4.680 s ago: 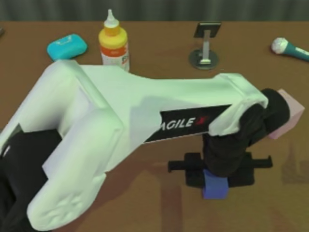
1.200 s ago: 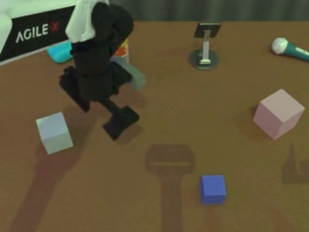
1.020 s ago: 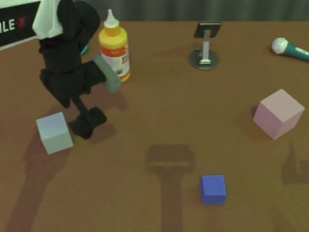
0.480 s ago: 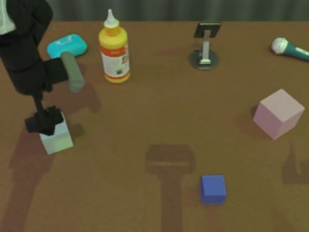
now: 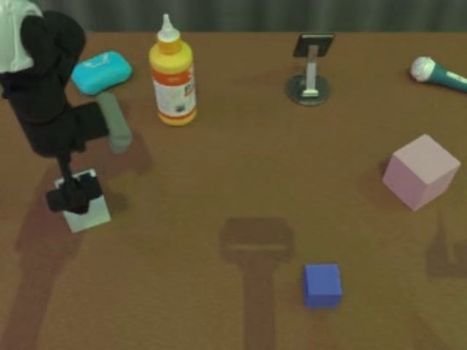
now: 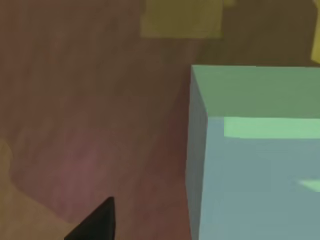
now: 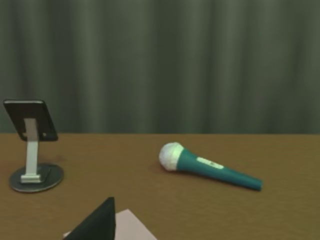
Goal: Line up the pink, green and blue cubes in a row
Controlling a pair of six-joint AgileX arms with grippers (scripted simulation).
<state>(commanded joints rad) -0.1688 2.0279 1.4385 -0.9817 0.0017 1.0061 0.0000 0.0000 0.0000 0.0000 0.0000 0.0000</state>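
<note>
The left gripper (image 5: pixel 73 198) hangs right over the green cube (image 5: pixel 89 211) at the left side of the table, and from above its dark fingers cover part of the cube's top. In the left wrist view the green cube (image 6: pixel 255 155) fills much of the picture, very close, with one dark fingertip (image 6: pixel 97 222) off to its side and not touching it. I cannot tell how wide the pincer is. The blue cube (image 5: pixel 322 285) sits far off to the right of the pincer and nearer the front edge, and the pink cube (image 5: pixel 421 171) sits farther right again, so the three are not in a row yet. What could go wrong? The cube looks off to one side of the pincer, so if the pincer goes down like this, a finger may land on the cube's top or catch only a corner. Then the cube could tip, spin or slide away. The turquoise soap-like bar (image 5: pixel 101 71) and the glue bottle (image 5: pixel 172 73) stand just behind the pincer, so a wide swing of the arm could bump them. The right gripper (image 7: pixel 95 222) is off to the right side, facing the microphone (image 7: pixel 207 166) and the phone stand (image 7: pixel 32 150). The bottle has a white label, but its writing is too small to read, and I can read no other words.
</note>
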